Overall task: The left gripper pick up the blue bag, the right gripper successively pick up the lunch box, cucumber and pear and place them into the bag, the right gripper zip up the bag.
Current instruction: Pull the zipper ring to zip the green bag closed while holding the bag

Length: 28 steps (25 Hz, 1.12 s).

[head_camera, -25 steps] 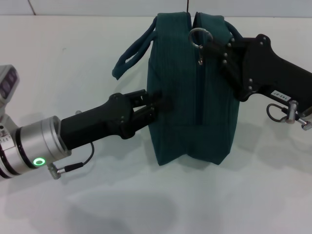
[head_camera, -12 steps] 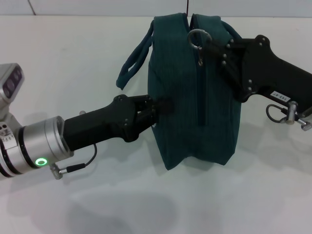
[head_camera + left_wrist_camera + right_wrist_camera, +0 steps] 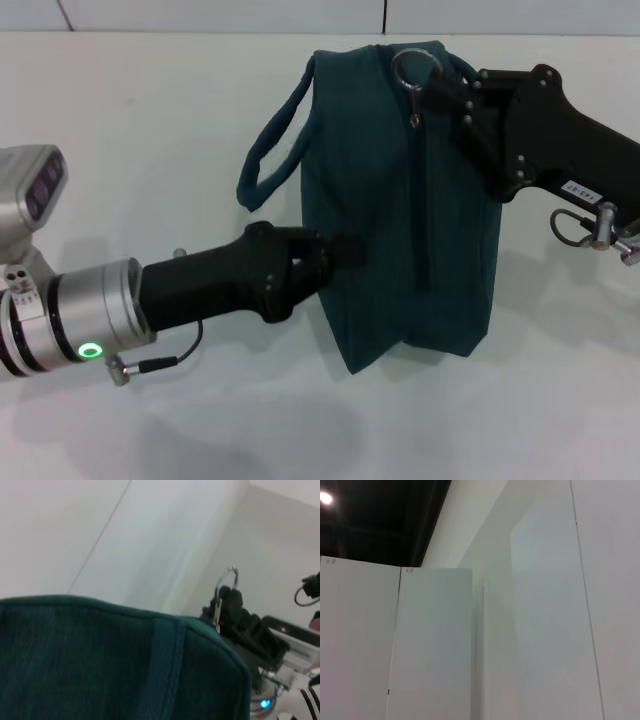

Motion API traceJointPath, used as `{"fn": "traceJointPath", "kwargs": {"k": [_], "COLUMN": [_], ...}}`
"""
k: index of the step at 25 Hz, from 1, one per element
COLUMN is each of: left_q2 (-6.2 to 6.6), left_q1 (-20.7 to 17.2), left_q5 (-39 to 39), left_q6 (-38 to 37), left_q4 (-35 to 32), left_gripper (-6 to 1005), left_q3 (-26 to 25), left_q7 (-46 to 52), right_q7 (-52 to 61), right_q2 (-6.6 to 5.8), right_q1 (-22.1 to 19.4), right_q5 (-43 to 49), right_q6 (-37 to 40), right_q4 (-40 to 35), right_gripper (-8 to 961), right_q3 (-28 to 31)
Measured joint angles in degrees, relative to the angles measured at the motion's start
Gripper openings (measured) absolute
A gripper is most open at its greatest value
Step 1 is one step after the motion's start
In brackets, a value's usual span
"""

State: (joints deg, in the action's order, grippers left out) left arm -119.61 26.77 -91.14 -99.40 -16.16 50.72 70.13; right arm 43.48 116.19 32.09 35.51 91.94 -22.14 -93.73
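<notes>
The blue bag (image 3: 400, 200) stands upright in the middle of the white table, and its zip line runs closed down the side facing me. My left gripper (image 3: 340, 252) is shut on the fabric of the bag's left side. My right gripper (image 3: 432, 88) is at the bag's top far end, shut on the ring zip pull (image 3: 412, 66). In the left wrist view the bag (image 3: 100, 660) fills the lower part, with the ring zip pull (image 3: 226, 582) and the right gripper (image 3: 239, 617) behind it. The lunch box, cucumber and pear are out of view.
One loop handle (image 3: 268, 150) hangs off the bag's left side. The right wrist view shows only white wall panels (image 3: 530, 630) and a dark ceiling.
The ring zip pull and my right gripper have stayed in place. The bag has shifted right and toward me, and my left gripper has moved with it.
</notes>
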Motion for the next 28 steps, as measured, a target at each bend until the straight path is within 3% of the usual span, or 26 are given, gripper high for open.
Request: {"fn": "traceJointPath", "kwargs": {"k": [13, 28], "left_q2": [0.07, 0.64], "left_q1": [0.13, -0.90], "left_q5": [-3.76, -2.95], "left_q6": [-0.04, -0.14], "left_q4": [-0.44, -2.54], "left_gripper": [67, 67], "left_q3": [1.11, 0.60], "left_q7": [-0.84, -1.75], "right_q7": [2.24, 24.21], "right_q2": [0.00, -0.15], "right_q1": [0.18, 0.01], "right_q5": [-1.74, -5.73], "right_q6": [-1.43, -1.38], "right_q4": [0.46, 2.09], "right_gripper": [0, -1], "right_q3": [-0.18, 0.31]}}
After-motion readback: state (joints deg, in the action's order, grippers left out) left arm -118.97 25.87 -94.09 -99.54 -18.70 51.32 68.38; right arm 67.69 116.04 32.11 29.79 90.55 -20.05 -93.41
